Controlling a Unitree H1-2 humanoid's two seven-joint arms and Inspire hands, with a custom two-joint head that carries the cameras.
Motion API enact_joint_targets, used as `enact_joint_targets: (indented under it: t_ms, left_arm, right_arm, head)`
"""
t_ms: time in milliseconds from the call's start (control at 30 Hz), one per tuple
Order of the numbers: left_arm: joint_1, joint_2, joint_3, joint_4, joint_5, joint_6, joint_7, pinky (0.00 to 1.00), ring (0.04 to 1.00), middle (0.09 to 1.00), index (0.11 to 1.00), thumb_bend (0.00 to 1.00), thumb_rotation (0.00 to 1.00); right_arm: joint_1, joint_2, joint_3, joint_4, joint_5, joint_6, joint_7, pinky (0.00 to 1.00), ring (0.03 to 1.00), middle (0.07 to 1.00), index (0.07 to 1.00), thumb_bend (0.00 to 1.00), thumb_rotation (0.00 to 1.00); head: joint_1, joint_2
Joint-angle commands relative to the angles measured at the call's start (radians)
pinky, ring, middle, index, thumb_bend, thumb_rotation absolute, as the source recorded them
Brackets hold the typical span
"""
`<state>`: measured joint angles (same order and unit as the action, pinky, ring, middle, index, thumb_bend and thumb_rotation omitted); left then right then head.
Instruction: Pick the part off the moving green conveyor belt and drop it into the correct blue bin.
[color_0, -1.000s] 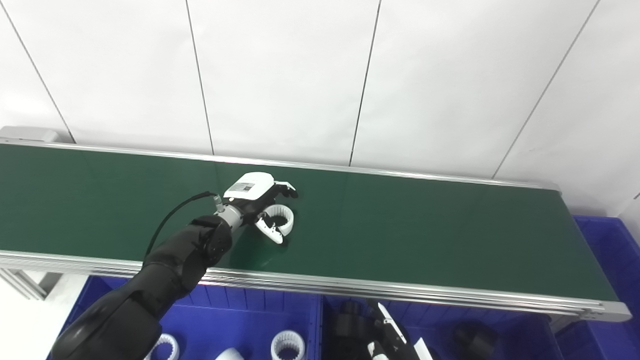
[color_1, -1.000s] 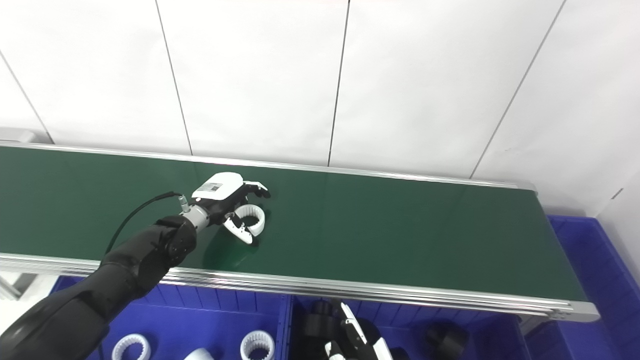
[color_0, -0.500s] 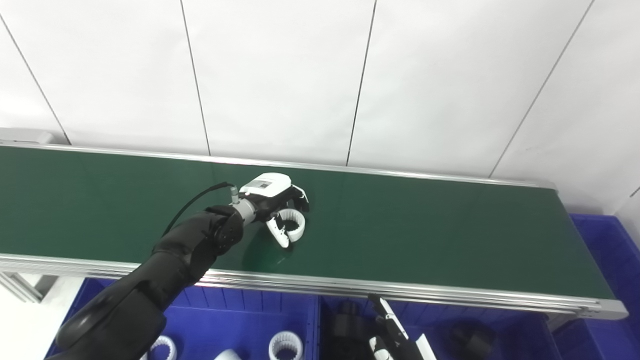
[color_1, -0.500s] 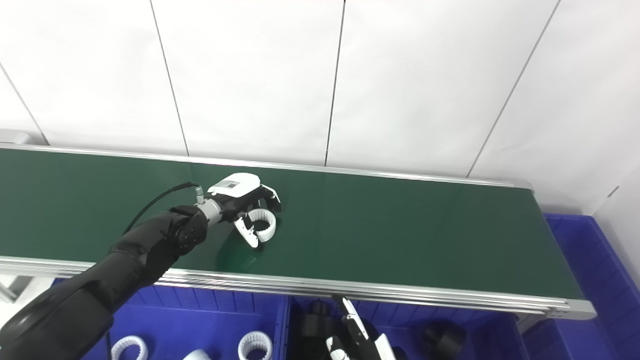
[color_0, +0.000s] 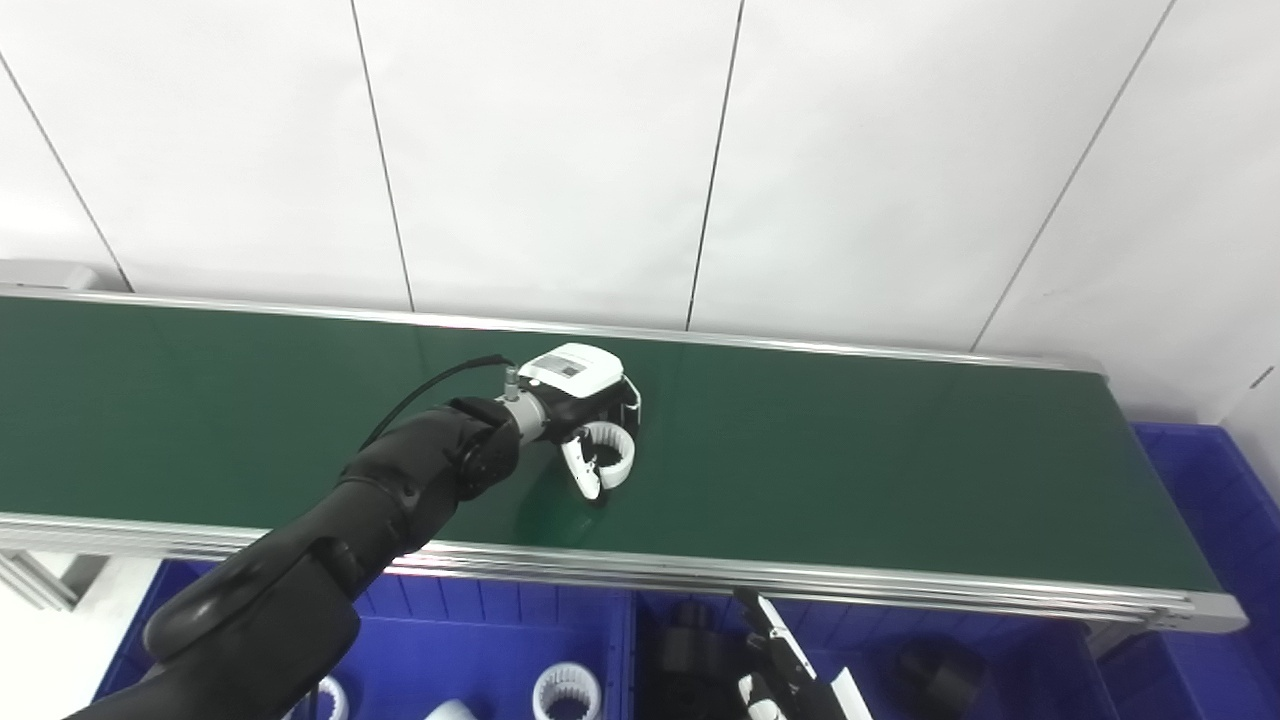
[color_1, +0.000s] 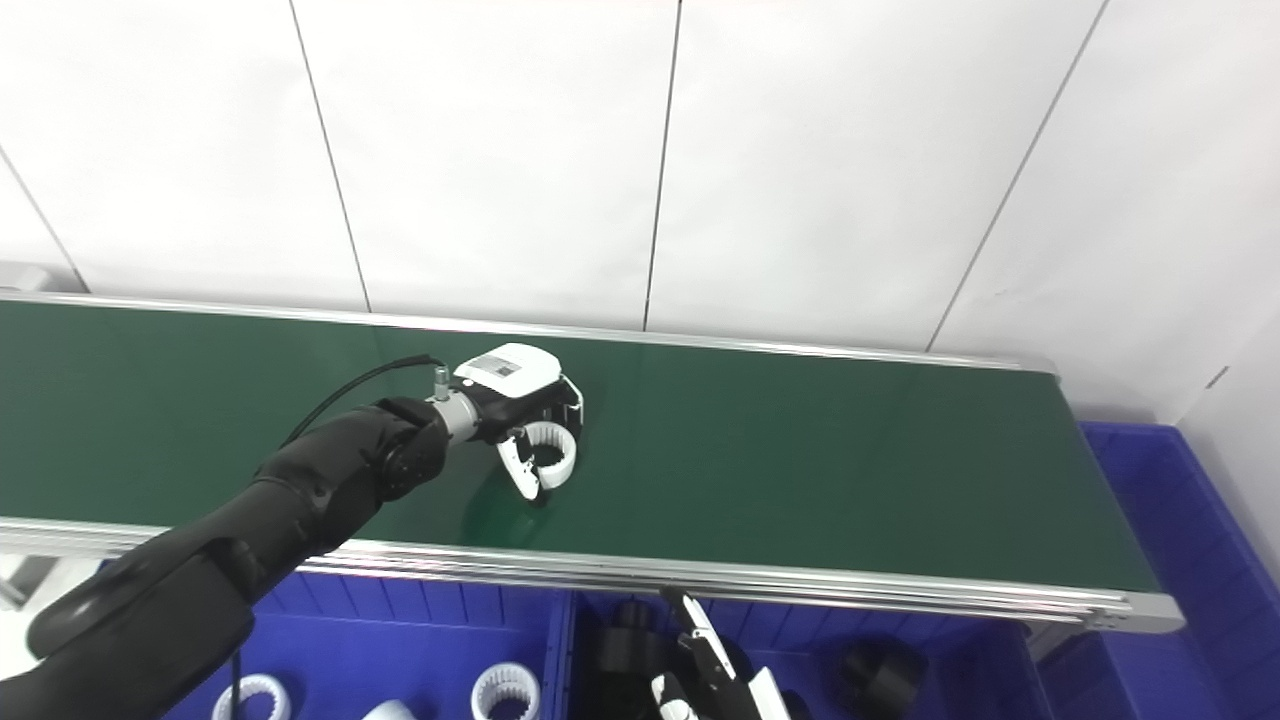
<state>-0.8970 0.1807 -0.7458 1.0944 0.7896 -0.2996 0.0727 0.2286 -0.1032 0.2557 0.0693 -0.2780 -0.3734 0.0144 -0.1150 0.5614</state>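
While the belt (color_0: 900, 470) carried its load along, things at the pictures' left edge were quiet: a blue bin (color_0: 470, 640) sat below the belt's near rail w/ white toothed rings (color_0: 567, 690) lying in it, prob. the sorted pile for that colour. Moving right, the left arm reached across the rail & over the green surface, its hand (color_0: 585, 415) set down at about mid-belt. The hand was curled around a white ring (color_0: 612, 452): thumb on the near side, the other fingers on the far side, so the ring sat betw. them. Ring looked to be resting on the belt, not lifted; grip seemed closed on it, tho contact on the far side was hidden. My read: hand was placed over the ring to trap it as the belt ran, & the step in hand was the clamp before the lift. Next over, a 2nd blue bin (color_0: 1040, 645) held dark parts (color_0: 935, 675), so white likely belonged in the left one. The right hand (color_0: 785, 680) waited low over that 2nd bin, only partly in view at the bottom edge, fingers seemingly apart & holding nothing. Far right, another blue bin (color_0: 1210, 480) stood past the belt's end
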Motion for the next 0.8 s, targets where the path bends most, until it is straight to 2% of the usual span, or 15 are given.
enact_joint_targets:
  t_ms: [0, 67, 300, 367, 467, 600, 767]
  left_arm:
    - [-0.010, 0.027, -0.011, 0.047, 0.041, 0.033, 0.036, 0.22, 0.446, 0.530, 0.459, 0.50, 0.00]
    - [-0.009, 0.023, -0.010, 0.063, 0.038, 0.028, 0.064, 0.22, 0.446, 0.528, 0.458, 0.50, 0.00]
    - [0.000, 0.031, 0.010, 0.042, 0.017, 0.014, 0.085, 0.21, 0.445, 0.517, 0.460, 0.50, 0.00]
    - [0.003, 0.045, 0.024, 0.001, 0.006, 0.022, 0.056, 0.21, 0.445, 0.517, 0.457, 0.50, 0.00]
    - [0.016, 0.077, 0.048, -0.091, -0.001, 0.042, 0.009, 0.21, 0.434, 0.527, 0.465, 0.50, 0.00]
    - [0.064, 0.134, 0.106, -0.304, -0.013, 0.088, -0.069, 0.24, 0.439, 0.526, 0.462, 0.50, 0.00]
    - [0.127, 0.188, 0.194, -0.500, -0.068, 0.086, -0.153, 0.23, 0.436, 0.522, 0.470, 0.50, 0.00]
  right_arm:
    - [0.000, 0.008, -0.007, -0.035, 0.008, -0.004, -0.001, 0.91, 0.957, 0.980, 0.959, 0.32, 0.97]
    - [0.002, 0.008, -0.009, -0.039, 0.005, -0.001, 0.000, 0.91, 0.955, 0.979, 0.959, 0.32, 0.97]
    - [0.002, 0.005, -0.011, -0.043, 0.008, 0.000, 0.010, 0.91, 0.955, 0.979, 0.959, 0.32, 0.98]
    - [0.001, 0.006, -0.012, -0.041, 0.012, 0.001, 0.011, 0.91, 0.957, 0.980, 0.959, 0.32, 0.97]
    - [0.000, 0.007, -0.013, -0.040, 0.011, 0.000, 0.012, 0.91, 0.959, 0.980, 0.960, 0.32, 0.96]
    - [-0.001, 0.006, -0.012, -0.041, -0.002, 0.001, 0.011, 0.91, 0.959, 0.979, 0.959, 0.32, 0.97]
    - [-0.004, 0.008, -0.012, -0.036, 0.001, -0.001, 0.013, 0.91, 0.957, 0.978, 0.958, 0.32, 0.96]
  head:
    - [0.002, 0.001]
    - [0.005, 0.001]
    - [0.008, 0.004]
    - [0.009, 0.006]
    - [0.011, 0.007]
    - [0.015, 0.010]
    - [0.019, 0.014]
